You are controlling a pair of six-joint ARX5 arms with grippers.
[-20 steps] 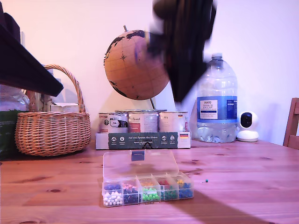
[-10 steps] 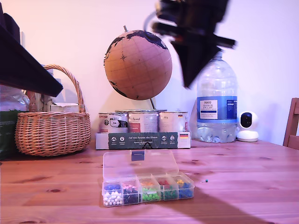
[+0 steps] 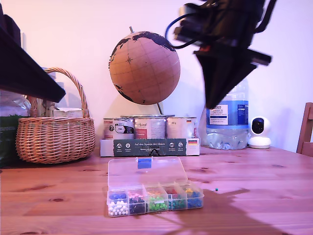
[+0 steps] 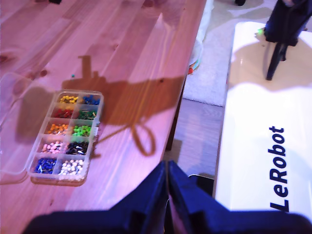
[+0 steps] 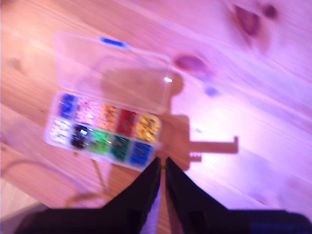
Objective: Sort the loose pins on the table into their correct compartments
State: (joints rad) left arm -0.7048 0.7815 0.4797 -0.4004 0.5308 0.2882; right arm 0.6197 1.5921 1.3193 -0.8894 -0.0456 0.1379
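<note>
Green and tiny, one loose pin [image 3: 215, 189] lies on the table [image 3: 264, 196], just right of the compartments [image 3: 154, 198] in the exterior view. I can find only this one pin. My second gripper [image 5: 162, 168] hangs high above the box, jaws almost shut and holding nothing. My first gripper [image 4: 167, 183], also nearly shut and empty, sits well off past the table's edge, so the second one looks closer.

The exterior view sits low at desk [image 3: 254, 196] height, facing the wall, close to the pin box [image 3: 152, 196]. Both wrist views look steeply down from high above, sharing that box.
</note>
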